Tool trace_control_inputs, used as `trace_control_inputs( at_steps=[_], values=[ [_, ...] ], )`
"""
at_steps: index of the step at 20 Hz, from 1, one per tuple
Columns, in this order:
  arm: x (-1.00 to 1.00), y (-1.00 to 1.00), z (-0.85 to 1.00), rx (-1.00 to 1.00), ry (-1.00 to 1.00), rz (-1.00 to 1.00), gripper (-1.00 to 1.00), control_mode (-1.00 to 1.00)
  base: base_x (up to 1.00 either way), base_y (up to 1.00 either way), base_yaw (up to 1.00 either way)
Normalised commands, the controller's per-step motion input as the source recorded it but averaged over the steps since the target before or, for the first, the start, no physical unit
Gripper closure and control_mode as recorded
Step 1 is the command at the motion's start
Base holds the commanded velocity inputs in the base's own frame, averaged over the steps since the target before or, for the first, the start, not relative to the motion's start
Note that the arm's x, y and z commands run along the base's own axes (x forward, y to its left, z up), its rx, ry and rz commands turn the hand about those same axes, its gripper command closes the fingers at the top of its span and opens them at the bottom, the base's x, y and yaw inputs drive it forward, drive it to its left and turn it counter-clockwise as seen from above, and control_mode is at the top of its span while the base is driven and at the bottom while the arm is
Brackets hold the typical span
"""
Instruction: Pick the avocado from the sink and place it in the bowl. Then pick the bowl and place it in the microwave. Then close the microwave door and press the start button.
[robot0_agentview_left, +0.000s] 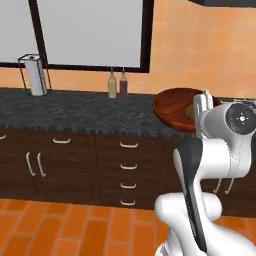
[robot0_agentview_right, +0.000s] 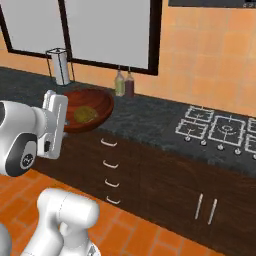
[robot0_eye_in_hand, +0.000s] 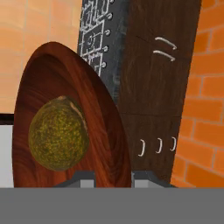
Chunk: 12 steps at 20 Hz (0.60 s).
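Plenty of open air is found out over the tiled floor (robot0_agentview_left: 60, 225) in front of the drawers (robot0_agentview_left: 128, 172). The bowl (robot0_agentview_right: 87, 110) is carried just past the desk (robot0_agentview_left: 75, 112) edge, so that side is taken up. Two bottles (robot0_agentview_left: 117, 85) are parked at the back wall and a paper towel holder (robot0_agentview_left: 35, 74) far left, well apart. The hob (robot0_agentview_right: 220, 129) sits flat to the right.

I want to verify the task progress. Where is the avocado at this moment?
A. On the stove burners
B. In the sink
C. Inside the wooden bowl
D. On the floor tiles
C: the avocado lies inside the bowl, whose rim the claw grips.
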Motion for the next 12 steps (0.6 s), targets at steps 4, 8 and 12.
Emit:
trace_control_inputs(
  at_steps=[4, 8, 12],
  values=[
    [0.00, 0.00, 0.00, 0.00, 0.00, 0.00, 1.00, 1.00, -0.16, 0.00, 1.00],
    [0.00, 0.00, 0.00, 0.00, 0.00, 0.00, 1.00, 1.00, -0.11, 0.00, 1.00],
    [0.00, 0.00, 0.00, 0.00, 0.00, 0.00, 1.00, 1.00, -0.05, 0.00, 1.00]
  ],
)
